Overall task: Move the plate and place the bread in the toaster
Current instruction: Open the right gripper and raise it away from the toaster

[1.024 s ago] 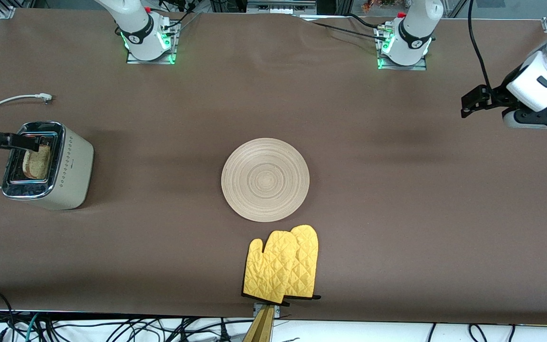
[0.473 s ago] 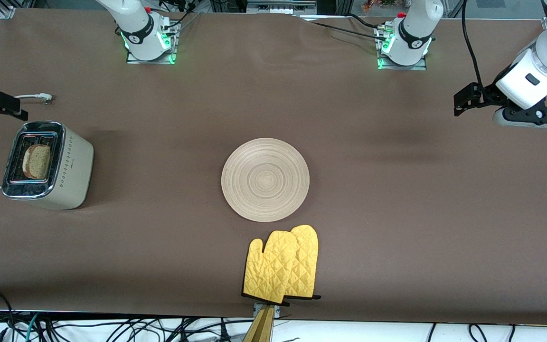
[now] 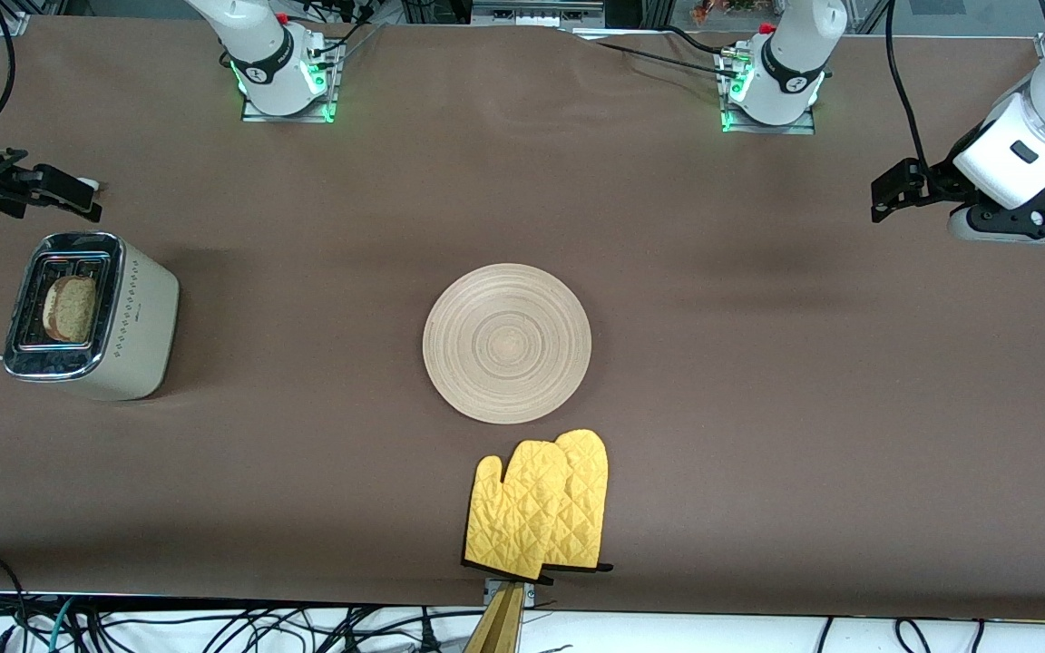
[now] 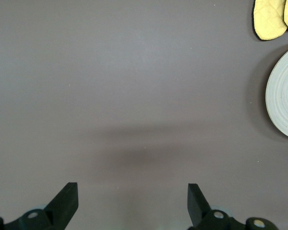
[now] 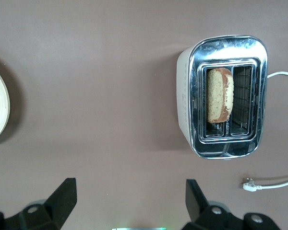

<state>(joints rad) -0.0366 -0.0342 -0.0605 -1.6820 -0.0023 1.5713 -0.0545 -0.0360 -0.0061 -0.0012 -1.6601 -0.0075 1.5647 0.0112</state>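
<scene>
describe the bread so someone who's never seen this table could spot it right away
Find the cream-white toaster with the shiny chrome top, standing at the right arm's end of the brown table. The bread stands on edge in one of its two slots, the other slot empty. It is a speckled light brown slice with a darker crust, and the only food in sight.
</scene>
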